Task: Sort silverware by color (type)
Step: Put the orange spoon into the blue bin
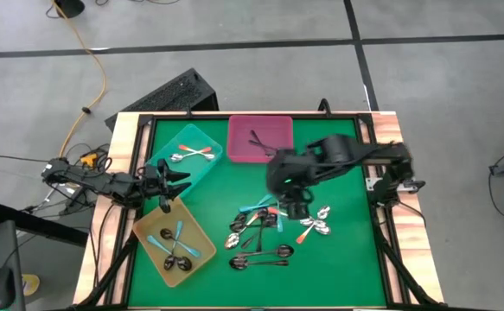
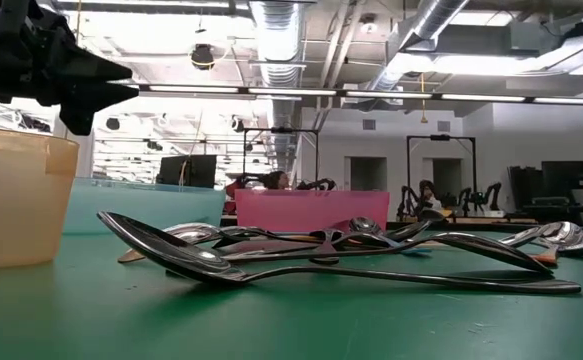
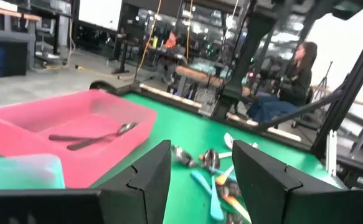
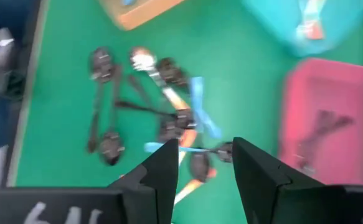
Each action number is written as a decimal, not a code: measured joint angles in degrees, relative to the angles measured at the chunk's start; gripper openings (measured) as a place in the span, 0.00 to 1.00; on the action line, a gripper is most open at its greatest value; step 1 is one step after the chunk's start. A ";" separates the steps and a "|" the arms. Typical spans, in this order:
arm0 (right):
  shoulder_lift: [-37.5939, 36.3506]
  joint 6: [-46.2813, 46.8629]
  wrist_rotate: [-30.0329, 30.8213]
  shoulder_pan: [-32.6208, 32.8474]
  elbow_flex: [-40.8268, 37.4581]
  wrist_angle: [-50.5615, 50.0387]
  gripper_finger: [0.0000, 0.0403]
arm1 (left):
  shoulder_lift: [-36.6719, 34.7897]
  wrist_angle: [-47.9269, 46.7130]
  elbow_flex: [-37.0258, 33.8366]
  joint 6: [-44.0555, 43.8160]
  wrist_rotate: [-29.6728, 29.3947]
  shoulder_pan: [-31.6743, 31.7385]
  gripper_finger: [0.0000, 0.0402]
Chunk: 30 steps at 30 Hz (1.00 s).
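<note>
**Right hand over spoon pile, left hand parked by trays**

Right hand (image 1: 296,210) is held above the spoon pile (image 1: 273,231) on the green surface (image 1: 347,259), fingers (image 4: 162,171) parted, nothing gripped. Directly below it: mixed spoons with black, light blue and orange handles, tangled and overlapping. Two more orange-handled spoons (image 1: 316,227) lie just beside the hand, on the side away from the trays.

Left hand (image 1: 167,183) is seen at the surface's edge, fingers parted, nothing held. The yellow tray (image 1: 143,229) sits just beside it, holding blue-handled spoons (image 1: 179,244). The teal tray (image 1: 201,164) on its other side holds orange-handled spoons (image 1: 193,155). The pink tray (image 1: 260,138), further out between the two hands, holds black spoons (image 1: 258,140).
</note>
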 joint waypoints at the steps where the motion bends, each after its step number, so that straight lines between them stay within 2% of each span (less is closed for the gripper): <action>1: -2.12 0.42 1.63 -0.15 -1.92 1.04 0.39 | -0.02 0.90 0.01 0.58 0.02 0.00 0.39; 5: -11.13 1.54 4.01 -0.95 -14.91 9.60 0.39 | 0.02 1.84 0.62 3.42 0.39 0.00 0.39; 10: -23.64 2.26 3.50 -3.13 -38.73 27.57 0.39 | -0.02 2.85 1.17 3.64 0.39 0.00 0.39; 14: -32.25 7.56 2.31 -5.81 -56.20 42.10 0.39 | -0.02 2.98 1.16 2.44 1.60 0.00 0.39; 17: -36.80 12.14 0.52 -6.95 -66.17 51.34 0.39 | -0.02 2.96 1.18 2.77 1.98 -0.02 0.39; 22: -40.47 17.57 0.41 -6.96 -77.07 60.79 0.39 | -0.02 2.99 1.22 2.99 1.48 -0.02 0.39; 26: -40.07 22.97 0.41 -6.96 -81.50 60.06 0.39 | -0.02 2.96 1.25 3.02 1.48 -0.02 0.39; 30: -38.62 31.59 0.44 -6.26 -84.08 54.59 0.39 | -0.02 2.47 1.27 2.99 1.48 -0.02 0.39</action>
